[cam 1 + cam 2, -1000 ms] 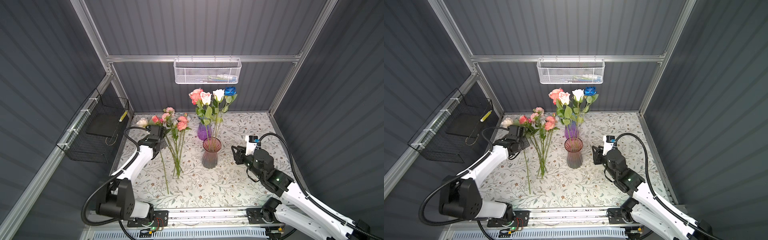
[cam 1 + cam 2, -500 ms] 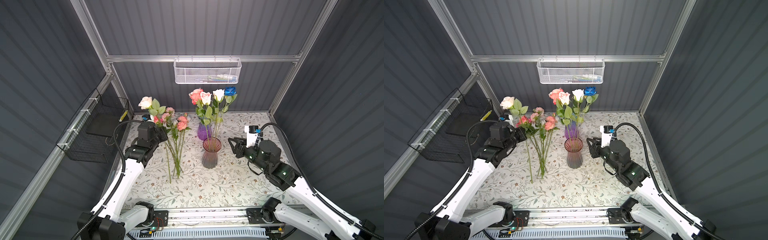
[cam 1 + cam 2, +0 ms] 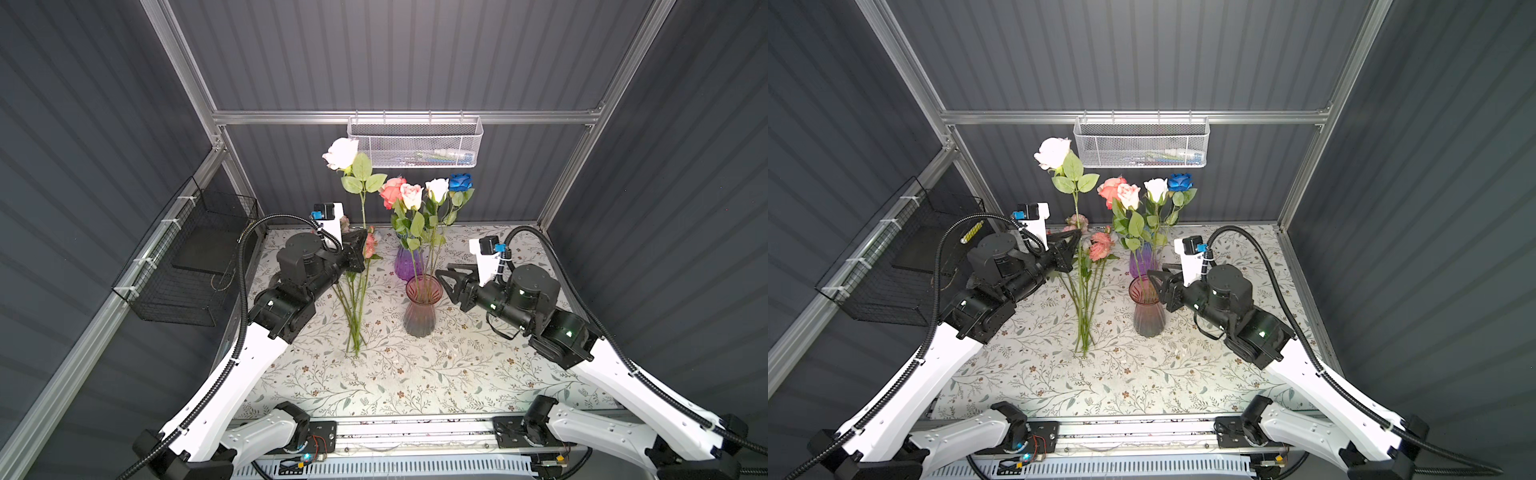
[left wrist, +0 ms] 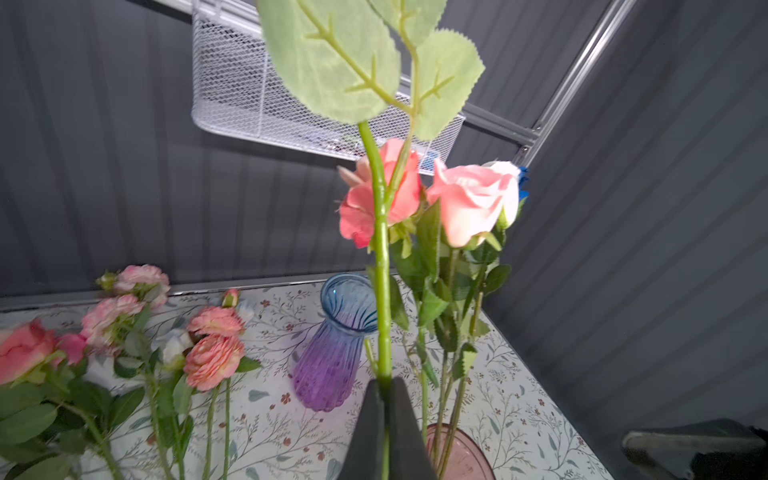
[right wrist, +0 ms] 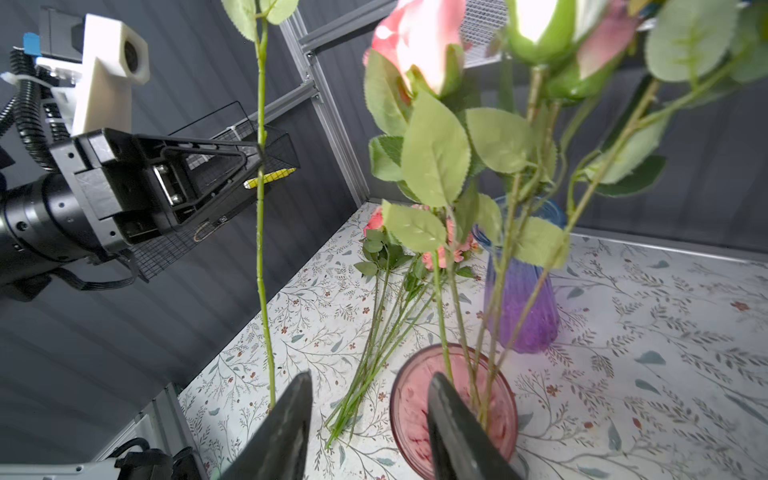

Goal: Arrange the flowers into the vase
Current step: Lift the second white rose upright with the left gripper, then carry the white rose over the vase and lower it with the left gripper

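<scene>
- Left gripper (image 5: 260,161) is clamped mid-stem on the white rose (image 3: 341,153). It holds the rose upright over the table (image 3: 374,374), beside the pink vase (image 3: 419,320) and apart from it.
- Right gripper (image 5: 370,378) hovers just beside the pink vase's rim, jaws apart and empty.
- Four roses (image 3: 411,195) stand in the pink vase. The loose flowers (image 3: 355,303) lie on the table. The purple vase (image 3: 406,266) looks empty.
- Risk: a long tail of stem hangs below the grip. It may swing and miss the narrow mouth.
- Risk: the broad leaves may snag the standing roses, dragging them or tipping the vase.
- Risk: the thin, smooth stem may pivot between the pads.
- Risk: the right gripper crowds the rim and may block entry.
- Materials: both vases are ribbed tinted glass, waisted, with flared rims. Stems look like smooth plastic; leaves are matte, serrated and fabric-like.
</scene>
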`<action>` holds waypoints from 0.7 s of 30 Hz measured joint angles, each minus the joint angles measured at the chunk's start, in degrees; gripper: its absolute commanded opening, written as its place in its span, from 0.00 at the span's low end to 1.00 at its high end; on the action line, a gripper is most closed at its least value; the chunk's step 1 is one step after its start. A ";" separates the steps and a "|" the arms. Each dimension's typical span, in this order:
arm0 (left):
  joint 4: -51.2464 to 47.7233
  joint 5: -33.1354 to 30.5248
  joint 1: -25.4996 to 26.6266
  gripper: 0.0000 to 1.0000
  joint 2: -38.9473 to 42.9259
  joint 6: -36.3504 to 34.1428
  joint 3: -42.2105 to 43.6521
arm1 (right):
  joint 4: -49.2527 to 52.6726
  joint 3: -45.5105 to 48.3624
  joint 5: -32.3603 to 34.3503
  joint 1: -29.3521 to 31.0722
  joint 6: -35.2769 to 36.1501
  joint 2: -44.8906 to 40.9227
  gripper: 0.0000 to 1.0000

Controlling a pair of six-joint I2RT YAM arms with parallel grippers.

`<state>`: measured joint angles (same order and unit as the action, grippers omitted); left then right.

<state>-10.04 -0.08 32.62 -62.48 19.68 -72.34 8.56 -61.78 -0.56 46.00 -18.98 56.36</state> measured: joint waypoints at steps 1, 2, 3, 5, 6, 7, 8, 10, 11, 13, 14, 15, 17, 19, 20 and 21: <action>0.52 0.44 0.48 0.00 0.00 -0.13 -0.04 | 0.00 -1.03 -0.26 0.50 0.35 0.92 0.49; 0.83 0.90 0.87 0.00 0.02 -0.26 -0.04 | -0.09 -1.66 -0.52 0.87 0.63 1.51 0.49; 1.16 1.55 1.31 0.00 0.00 -0.46 -0.07 | -0.11 -2.08 -0.61 1.14 1.03 1.99 0.49; 1.57 2.78 1.99 0.00 0.00 -0.72 -0.28 | -0.11 -2.19 -0.57 1.20 1.40 2.32 0.50; 1.95 3.58 2.36 0.00 0.00 -0.87 -0.61 | 0.00 -2.16 -0.35 1.18 1.49 2.38 0.50; 2.47 4.26 2.69 0.00 0.00 -0.98 -1.07 | 0.00 -2.16 -0.09 1.18 1.55 2.36 0.49; 2.80 4.85 2.97 0.00 -0.02 -1.11 -1.68 | 0.00 -2.16 0.33 1.18 1.66 2.32 0.50; 3.96 5.81 3.67 0.00 -0.44 -1.36 -3.48 | -0.09 -1.97 1.55 1.18 1.92 1.95 0.50; 4.63 6.19 4.00 0.00 -0.85 -1.49 -4.52 | -0.11 -1.66 2.27 1.18 2.14 1.60 0.50; 6.32 6.93 4.90 0.00 -2.51 -1.92 -7.34 | -0.07 -0.63 4.15 1.07 2.56 0.33 0.50; 6.86 7.23 5.27 0.00 -3.41 -2.16 -8.70 | 0.00 -0.13 5.03 0.94 2.67 -0.24 0.50; 7.61 7.45 5.77 0.00 -4.87 -2.58 -10.60 | 0.04 0.52 5.97 0.55 2.71 -0.98 0.50; 9.25 7.89 6.49 0.00 -7.32 -3.06 -13.29 | 0.07 1.77 7.21 -0.57 2.67 -2.40 0.50; 11.06 8.33 7.32 0.00 -10.01 -3.41 -15.47 | 0.02 3.34 8.35 -2.16 2.47 -4.07 0.50; 11.89 8.44 7.74 0.00 -11.19 -3.58 -16.35 | 0.04 4.02 8.72 -2.84 2.32 -4.70 0.50; 12.76 8.63 8.31 0.00 -12.57 -3.76 -17.31 | 0.07 4.70 9.05 -3.58 2.16 -5.38 0.50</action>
<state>2.72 8.56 40.93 -75.05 15.92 -89.65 8.62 -57.08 8.49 42.41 -16.82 50.98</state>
